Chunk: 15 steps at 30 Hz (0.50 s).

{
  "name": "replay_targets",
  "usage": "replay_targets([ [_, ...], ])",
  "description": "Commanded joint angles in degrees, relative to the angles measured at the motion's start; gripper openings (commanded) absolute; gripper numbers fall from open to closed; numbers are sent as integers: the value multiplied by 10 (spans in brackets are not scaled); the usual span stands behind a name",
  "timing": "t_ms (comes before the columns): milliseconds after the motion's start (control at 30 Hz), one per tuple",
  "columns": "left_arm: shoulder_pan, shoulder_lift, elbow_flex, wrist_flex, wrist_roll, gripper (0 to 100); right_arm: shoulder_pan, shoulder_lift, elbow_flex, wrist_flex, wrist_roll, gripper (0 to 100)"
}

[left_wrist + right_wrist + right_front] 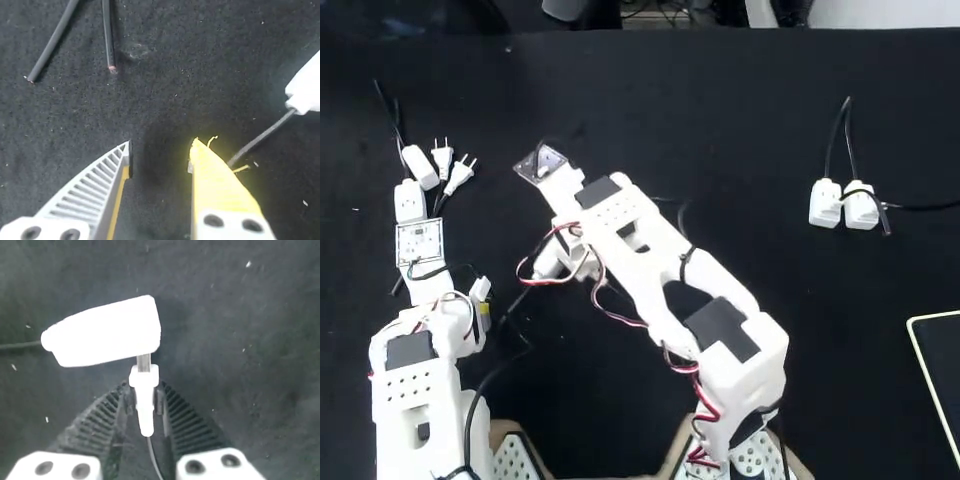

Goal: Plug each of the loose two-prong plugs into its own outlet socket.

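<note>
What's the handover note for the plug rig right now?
Left gripper: open, empty, over black cloth.
Right gripper: shut on a plug, its prongs at a white socket block. Metal shows between them, so it is not seated.
High view: two loose plugs lie side by side toward the picture's left. Two white cabled pieces lie at its right; I cannot tell if they are mated.
Done: nothing confirmed.
Left: seat the held plug, then both loose ones.
</note>
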Motion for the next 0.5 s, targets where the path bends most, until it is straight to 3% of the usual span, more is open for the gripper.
replay_targets([
  [0, 4, -3, -44, 27, 0, 199, 18, -87, 74, -58, -4, 11],
  [200, 6, -2, -48, 30, 0, 200, 26, -255, 289, -159, -1, 11],
  [467, 6, -1, -102, 30, -4, 200, 69, -389, 447, -208, -3, 11],
])
